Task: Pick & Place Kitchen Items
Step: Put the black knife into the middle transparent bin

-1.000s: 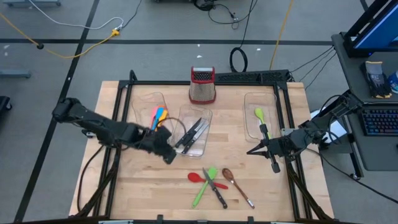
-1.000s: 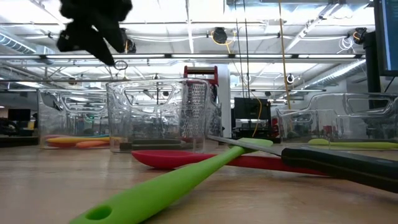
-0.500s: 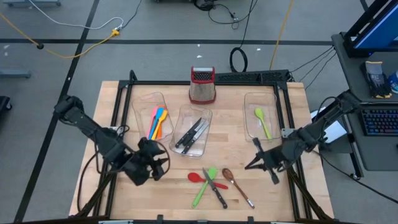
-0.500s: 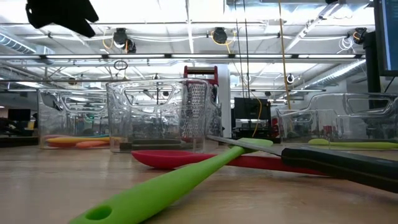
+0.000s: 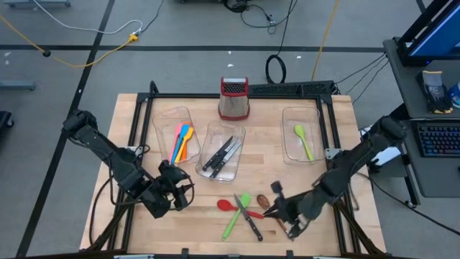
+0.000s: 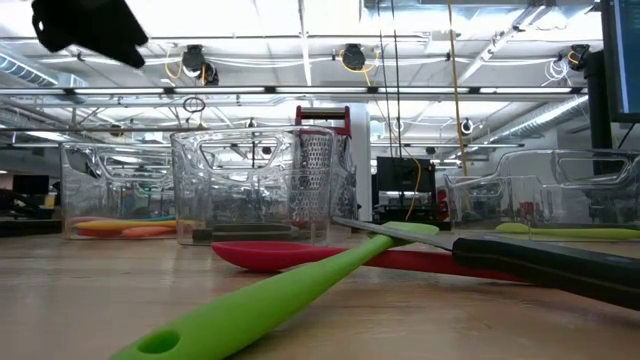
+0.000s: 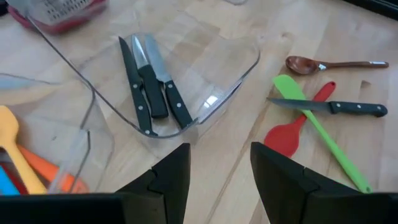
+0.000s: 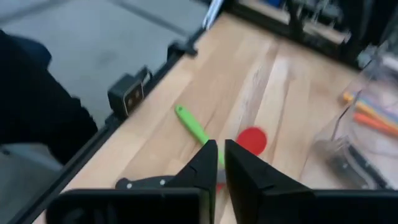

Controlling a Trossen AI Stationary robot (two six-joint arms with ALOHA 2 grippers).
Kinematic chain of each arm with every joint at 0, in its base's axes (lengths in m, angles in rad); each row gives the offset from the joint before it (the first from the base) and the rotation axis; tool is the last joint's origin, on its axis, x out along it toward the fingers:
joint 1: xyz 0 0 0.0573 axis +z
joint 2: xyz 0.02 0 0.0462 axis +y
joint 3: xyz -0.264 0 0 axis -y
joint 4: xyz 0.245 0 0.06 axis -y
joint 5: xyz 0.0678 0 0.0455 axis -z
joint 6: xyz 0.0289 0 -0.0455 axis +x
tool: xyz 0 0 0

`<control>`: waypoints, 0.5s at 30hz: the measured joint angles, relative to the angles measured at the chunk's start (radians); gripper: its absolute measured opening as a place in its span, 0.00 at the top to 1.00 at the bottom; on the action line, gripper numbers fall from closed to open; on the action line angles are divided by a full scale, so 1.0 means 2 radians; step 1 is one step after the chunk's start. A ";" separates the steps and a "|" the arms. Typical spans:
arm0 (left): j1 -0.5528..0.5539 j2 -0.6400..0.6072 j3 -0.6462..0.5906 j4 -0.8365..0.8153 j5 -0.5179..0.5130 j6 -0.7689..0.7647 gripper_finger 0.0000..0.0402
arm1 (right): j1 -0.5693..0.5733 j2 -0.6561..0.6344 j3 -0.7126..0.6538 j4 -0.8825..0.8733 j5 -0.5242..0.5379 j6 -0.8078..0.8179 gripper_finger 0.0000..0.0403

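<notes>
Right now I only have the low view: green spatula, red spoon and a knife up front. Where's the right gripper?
Observer: From above, the right gripper is over the brown spoon, just right of that pile.
Operator: And the left?
Observer: The left gripper is open and empty, off to the left of the pile, not touching it.
Operator: What's in the middle bin?
Observer: Three black-handled knives, lying side by side.
</notes>
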State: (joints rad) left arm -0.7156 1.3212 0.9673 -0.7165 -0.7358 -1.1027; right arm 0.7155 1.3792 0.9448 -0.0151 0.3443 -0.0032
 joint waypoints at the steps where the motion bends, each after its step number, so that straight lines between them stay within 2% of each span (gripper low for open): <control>1: 0.001 0.000 -0.008 0.012 0.003 0.001 0.58 | 0.000 0.016 0.019 -0.022 0.000 0.008 0.92; 9: 0.005 -0.010 -0.072 0.102 0.026 0.049 0.58 | -0.004 0.138 0.172 -0.195 0.011 0.130 0.74; 12: 0.009 -0.024 -0.098 0.149 0.031 0.083 0.58 | -0.005 0.173 0.210 -0.232 0.008 0.182 0.66; 15: 0.015 -0.044 -0.123 0.191 0.039 0.116 0.58 | -0.008 0.199 0.236 -0.257 -0.018 0.234 0.59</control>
State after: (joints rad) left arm -0.6856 1.2323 0.7219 -0.3351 -0.6573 -0.8706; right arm 0.6988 1.7770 1.4174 -0.5296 0.3093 0.4640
